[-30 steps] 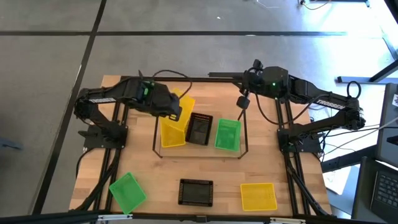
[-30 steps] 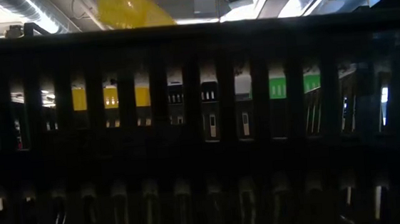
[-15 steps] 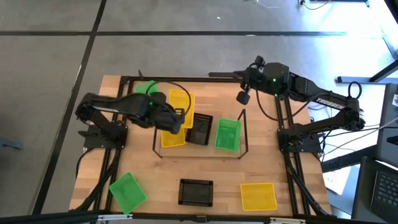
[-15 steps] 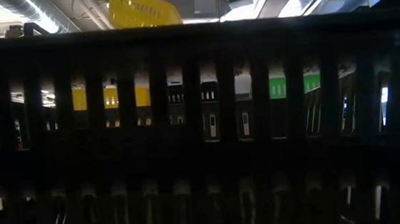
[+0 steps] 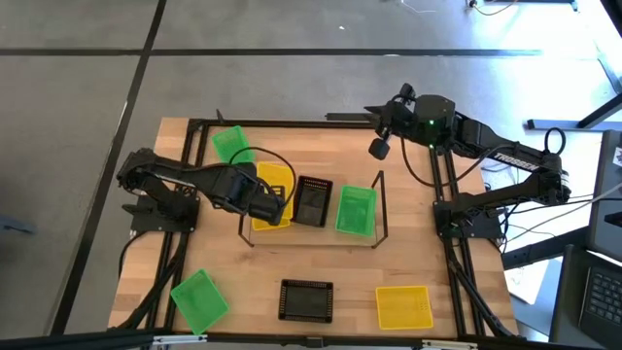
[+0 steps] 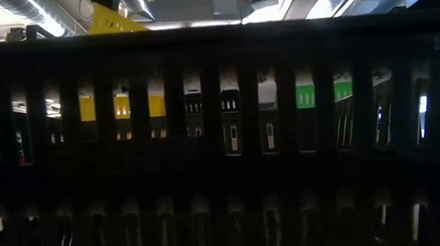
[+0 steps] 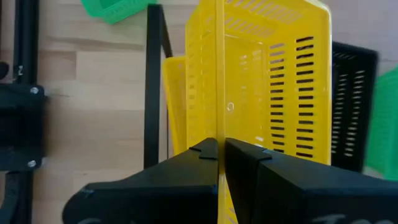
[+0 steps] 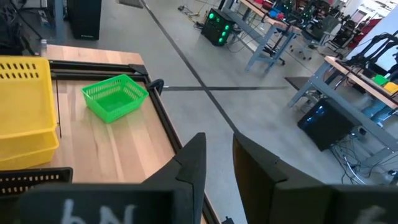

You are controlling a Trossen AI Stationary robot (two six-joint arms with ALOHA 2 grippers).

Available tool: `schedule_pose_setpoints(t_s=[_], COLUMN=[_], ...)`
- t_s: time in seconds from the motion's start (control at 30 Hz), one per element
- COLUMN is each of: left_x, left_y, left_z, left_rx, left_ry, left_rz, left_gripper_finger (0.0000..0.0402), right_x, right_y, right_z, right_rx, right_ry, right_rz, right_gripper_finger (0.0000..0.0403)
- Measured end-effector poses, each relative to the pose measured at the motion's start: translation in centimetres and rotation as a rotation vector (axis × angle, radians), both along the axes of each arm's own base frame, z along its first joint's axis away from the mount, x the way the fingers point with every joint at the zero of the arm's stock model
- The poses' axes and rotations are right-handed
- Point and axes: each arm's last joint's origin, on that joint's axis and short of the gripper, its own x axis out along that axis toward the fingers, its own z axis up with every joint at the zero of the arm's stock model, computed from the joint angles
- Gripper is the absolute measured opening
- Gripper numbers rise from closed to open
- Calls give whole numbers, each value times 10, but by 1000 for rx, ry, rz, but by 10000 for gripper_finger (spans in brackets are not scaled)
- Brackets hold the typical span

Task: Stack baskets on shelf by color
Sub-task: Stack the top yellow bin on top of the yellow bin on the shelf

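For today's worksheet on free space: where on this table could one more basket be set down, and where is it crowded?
Bare wood lies between the shelf and the front row: green basket, black basket, yellow basket. The shelf is crowded: the left end effector holds a yellow basket there, beside black and green ones.

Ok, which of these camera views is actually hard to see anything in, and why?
The low view: a dark slatted wall fills it, backlit, with only slivers of colour through its gaps. The left wrist view is sharp on the yellow basket, while the left gripper looks soft. The high view is evenly lit.
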Motion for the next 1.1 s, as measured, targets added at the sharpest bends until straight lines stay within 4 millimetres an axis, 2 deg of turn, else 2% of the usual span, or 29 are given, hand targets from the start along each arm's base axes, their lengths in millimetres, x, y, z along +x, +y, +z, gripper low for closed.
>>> schedule_pose_setpoints(t_s=[0.27,0.63,0.9,1.1], left_x=[-1,5,9,12], left_y=[1,-1,-1,3], left_z=[-17,-39,-50,-52], left_rx=[1,-6,-11,1], left_ry=[59,43,22,36], left_rz=[19,20,26,-59], left_gripper_finger=[0,0,0,17], right_x=[1,1,1,1], right_y=[0,0,0,0], right_z=[2,3,3,3], right_rx=[-5,-1,-1,-1], right_ry=[-19,-33,-33,-33], right_rz=[0,-2,-2,-2], right_gripper_finger=[77,77,77,77])
